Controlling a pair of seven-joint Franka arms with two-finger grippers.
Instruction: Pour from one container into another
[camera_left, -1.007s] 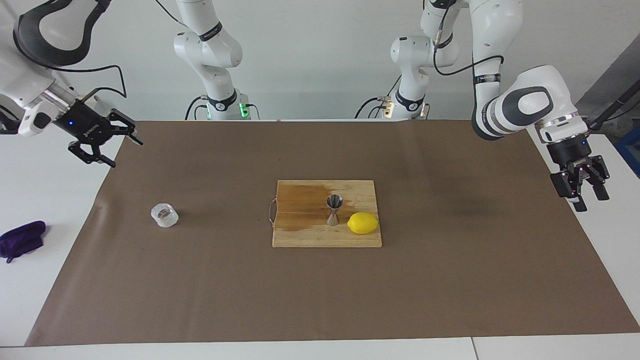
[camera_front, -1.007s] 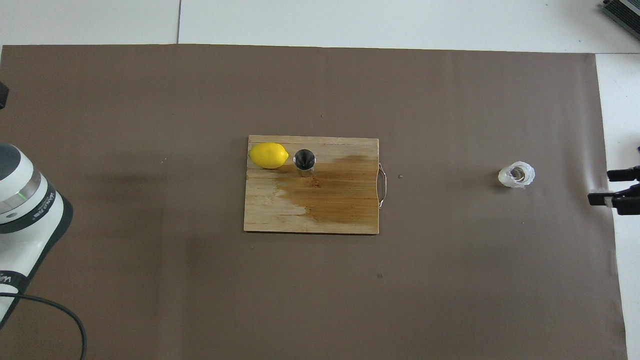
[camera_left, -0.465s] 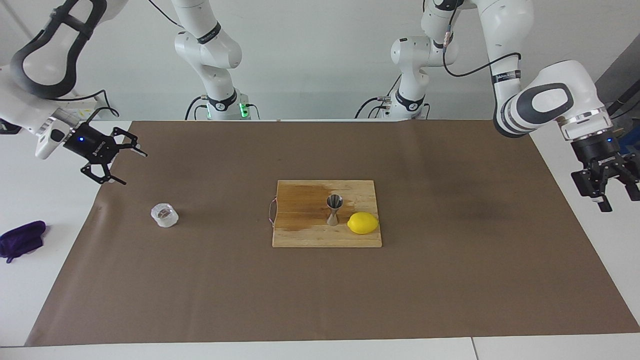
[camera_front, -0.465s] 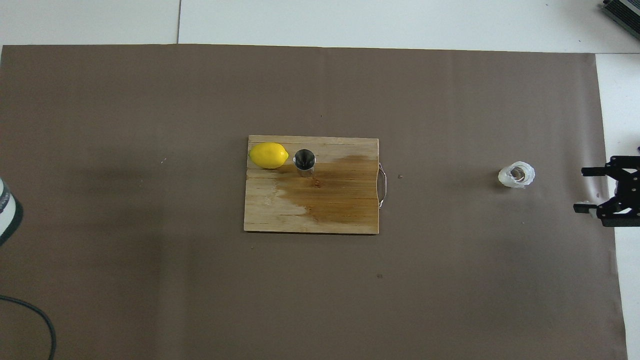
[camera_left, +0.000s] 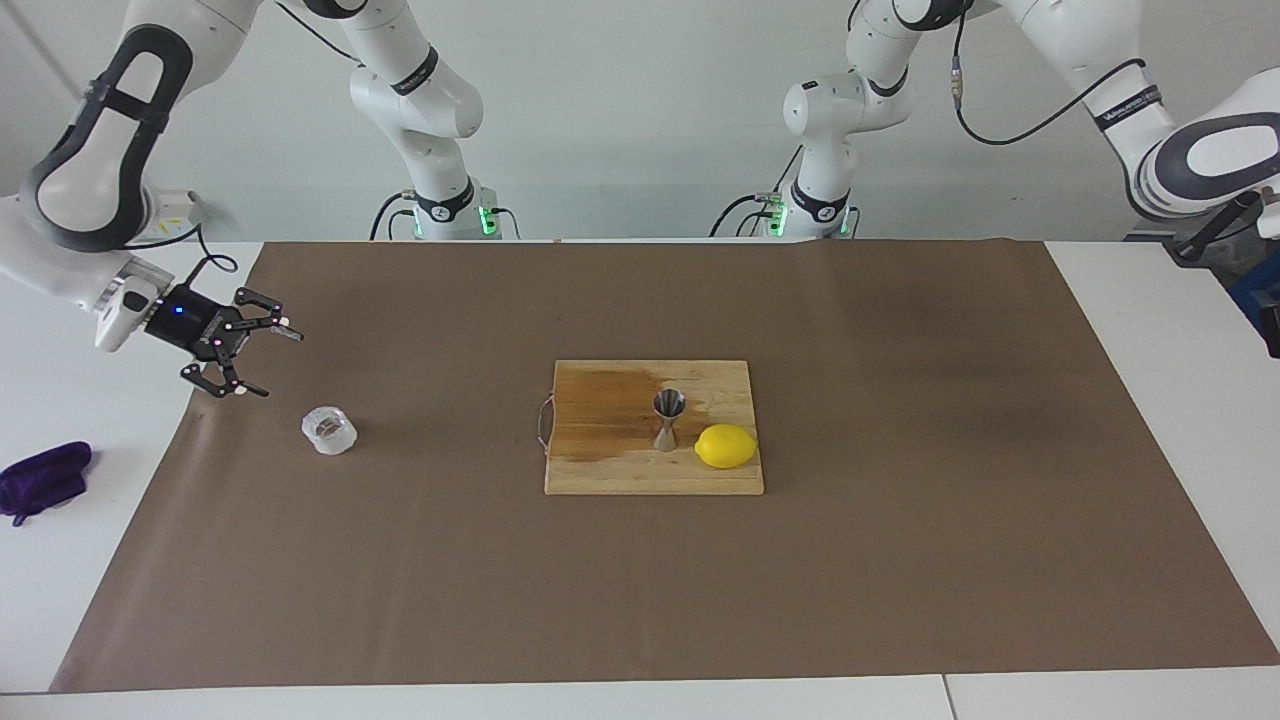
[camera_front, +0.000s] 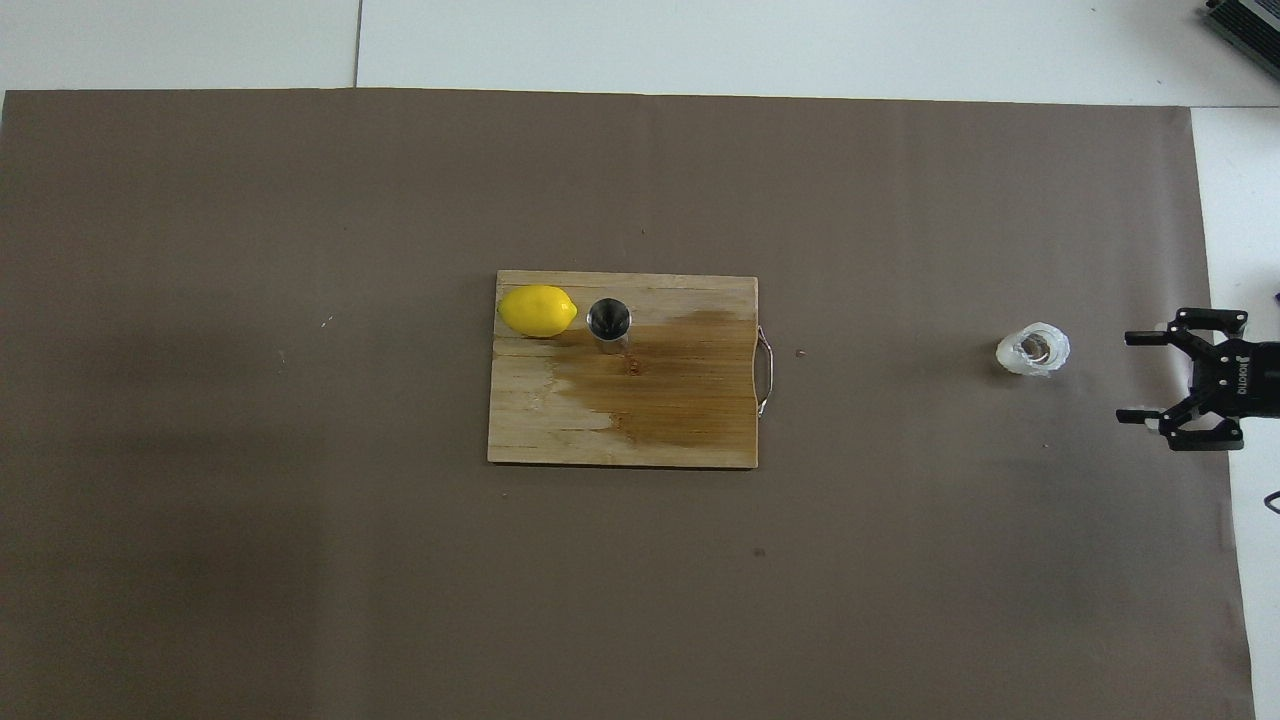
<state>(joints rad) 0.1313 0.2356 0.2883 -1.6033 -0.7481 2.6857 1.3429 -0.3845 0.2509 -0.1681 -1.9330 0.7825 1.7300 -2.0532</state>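
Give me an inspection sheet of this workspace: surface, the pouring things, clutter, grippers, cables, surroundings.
Surface: brown paper covers the white table; wooden cutting board at its middle, with a dark stain.
Job's things: glass cup upright on the paper toward the right arm's end, contents unclear; steel jigger upright on the board.
Clutter: lemon beside the jigger; purple cloth on the bare table.
Grippers: right gripper open, over the paper's edge, apart from the cup; left gripper not in view.
Cables: black cable hanging along the left arm.
Surroundings: plain white wall.
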